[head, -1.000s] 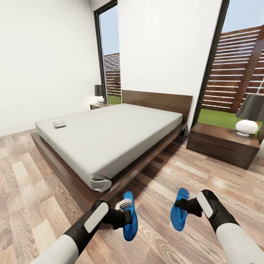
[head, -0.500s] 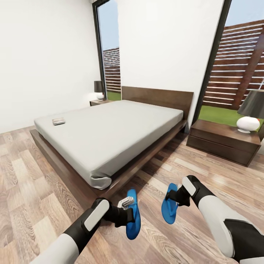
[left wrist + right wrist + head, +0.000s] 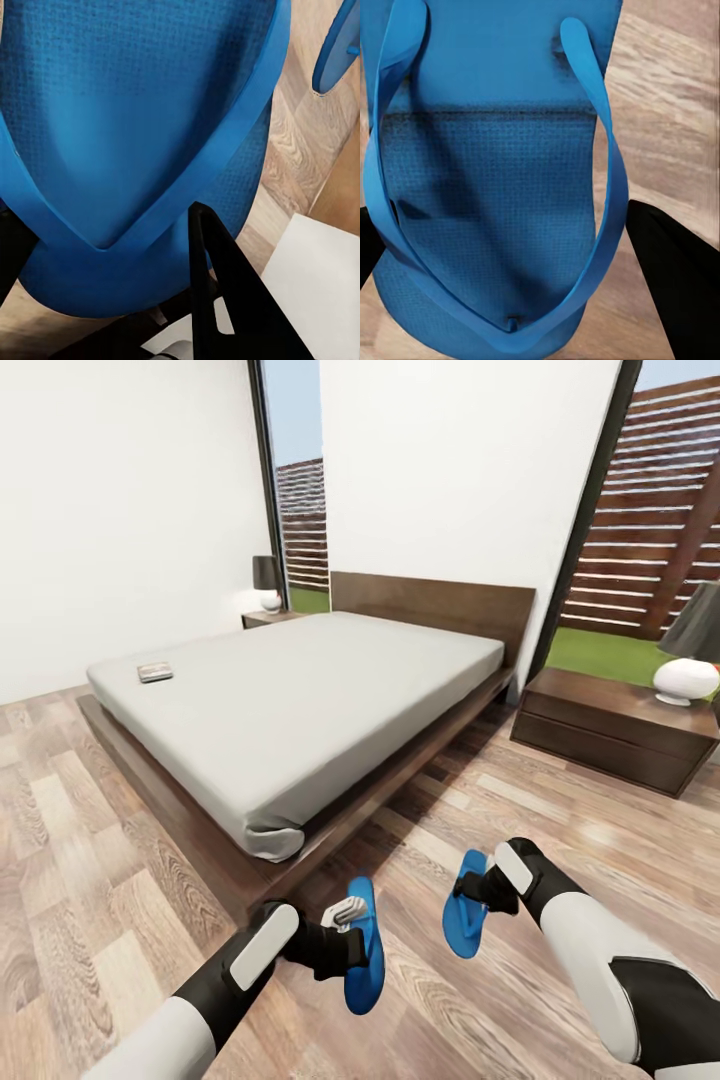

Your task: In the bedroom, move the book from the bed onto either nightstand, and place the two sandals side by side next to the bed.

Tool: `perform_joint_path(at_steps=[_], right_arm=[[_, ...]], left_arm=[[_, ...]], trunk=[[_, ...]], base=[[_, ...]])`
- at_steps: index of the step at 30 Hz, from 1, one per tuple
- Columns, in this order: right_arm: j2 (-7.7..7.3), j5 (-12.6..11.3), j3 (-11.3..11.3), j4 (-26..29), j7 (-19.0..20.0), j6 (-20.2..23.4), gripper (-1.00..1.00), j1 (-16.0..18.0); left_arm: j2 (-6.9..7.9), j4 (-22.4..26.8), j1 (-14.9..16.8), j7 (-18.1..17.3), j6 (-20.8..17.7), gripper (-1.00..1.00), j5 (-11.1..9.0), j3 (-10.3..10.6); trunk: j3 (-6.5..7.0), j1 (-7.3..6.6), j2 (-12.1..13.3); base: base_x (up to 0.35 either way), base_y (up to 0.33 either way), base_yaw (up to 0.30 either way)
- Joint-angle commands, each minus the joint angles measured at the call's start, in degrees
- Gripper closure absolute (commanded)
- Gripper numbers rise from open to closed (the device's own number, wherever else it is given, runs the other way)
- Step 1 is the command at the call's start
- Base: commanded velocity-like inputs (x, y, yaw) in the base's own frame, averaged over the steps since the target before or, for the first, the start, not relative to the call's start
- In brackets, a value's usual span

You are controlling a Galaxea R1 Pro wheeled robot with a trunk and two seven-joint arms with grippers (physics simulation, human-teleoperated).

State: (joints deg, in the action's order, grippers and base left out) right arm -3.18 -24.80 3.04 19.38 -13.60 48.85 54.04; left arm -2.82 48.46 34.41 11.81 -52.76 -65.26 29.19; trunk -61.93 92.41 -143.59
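In the head view my left gripper (image 3: 348,938) is shut on one blue sandal (image 3: 367,952), held just above the floor by the bed's near corner. My right gripper (image 3: 482,892) is shut on the other sandal (image 3: 464,910), a short gap to its right. The left wrist view has its sandal (image 3: 135,112) close up against a black finger (image 3: 225,285), with the second sandal (image 3: 337,45) beyond. The right wrist view looks onto its sandal (image 3: 487,187) and toe strap. The book (image 3: 155,672) lies on the bed (image 3: 300,700) near its far left corner. One nightstand (image 3: 610,735) stands right of the bed, another nightstand (image 3: 265,618) at the far side.
A white lamp (image 3: 688,680) with a dark shade stands on the right nightstand, and a small lamp (image 3: 268,582) on the far one. Tall windows flank the white wall behind the headboard. Wood-plank floor (image 3: 520,810) runs between bed and right nightstand.
My right arm has swung left, bringing its sandal closer to the one in my left gripper. The head view has shifted slightly; the left arm holds its place.
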Motion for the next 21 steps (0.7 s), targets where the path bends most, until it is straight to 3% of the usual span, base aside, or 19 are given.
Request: perform_joint_path(at_steps=[1, 21], right_arm=[[-0.02, -0.69, 0.11, 0.07, -0.6, -0.73, 1.0, 0.01], [0.1, -0.69, -0.22, -1.54, -0.72, -3.61, 1.0, 0.01]], left_arm=[[0.01, 0.06, 0.04, 0.67, -0.08, 1.0, -0.63, 0.08], [0.09, 0.14, 0.04, 0.59, -0.06, 1.0, -0.4, -0.09]], trunk=[[-0.28, 0.01, -0.04], [-5.25, 0.53, -0.31]], base=[[0.0, 0.0, 0.126], [0.0, 0.0, 0.234]])
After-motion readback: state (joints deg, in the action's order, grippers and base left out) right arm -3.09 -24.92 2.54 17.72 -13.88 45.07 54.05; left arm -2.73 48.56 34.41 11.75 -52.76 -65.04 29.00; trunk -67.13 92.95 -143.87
